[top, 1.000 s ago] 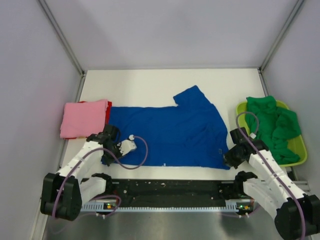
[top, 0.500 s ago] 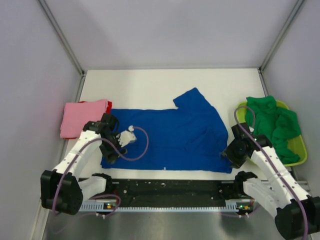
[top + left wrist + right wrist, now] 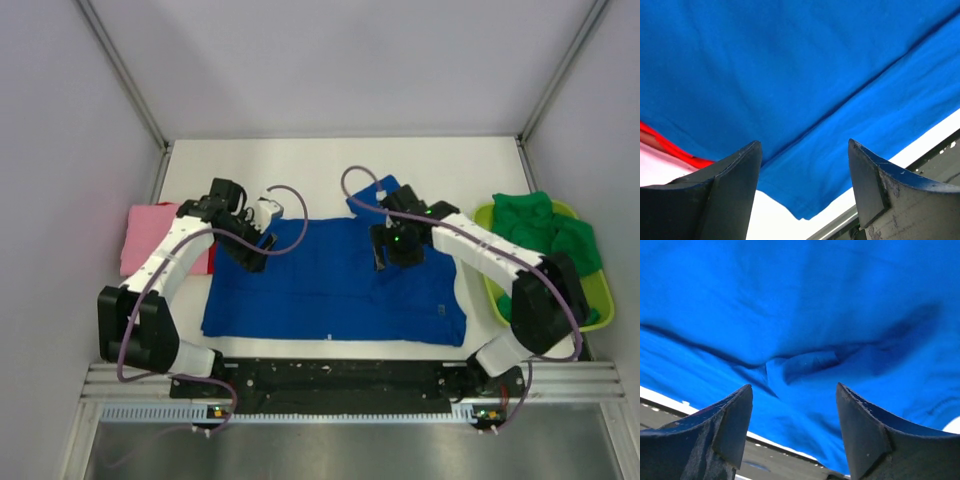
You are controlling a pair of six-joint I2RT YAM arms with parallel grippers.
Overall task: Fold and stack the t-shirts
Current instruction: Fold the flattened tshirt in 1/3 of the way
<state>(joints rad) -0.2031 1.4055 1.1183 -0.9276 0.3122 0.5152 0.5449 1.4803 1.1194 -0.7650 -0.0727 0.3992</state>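
The royal-blue t-shirt [image 3: 330, 290] lies spread flat across the middle of the table, one sleeve [image 3: 385, 187] poking out at its far edge. My left gripper [image 3: 257, 254] hangs open over the shirt's far left part; in the left wrist view its fingers [image 3: 804, 142] stand wide apart above blue cloth [image 3: 790, 75] with nothing between them. My right gripper [image 3: 386, 250] hovers open over the far right part, and its fingers [image 3: 794, 386] frame a wrinkle in the cloth [image 3: 805, 362]. A folded pink t-shirt [image 3: 150, 235] rests at the left. Green t-shirts [image 3: 545, 240] sit in a heap at the right.
The lime-green basket [image 3: 600, 300] holding the green cloth stands at the table's right edge. A red cloth edge [image 3: 670, 147] shows under the pink shirt, beside the blue one. Grey walls close in the table on three sides; the arm bases' rail [image 3: 340, 375] runs along the near edge.
Both grippers have opened and let go of the blue shirt's near corners. Both arms have swung away from the near edge to the shirt's far part.
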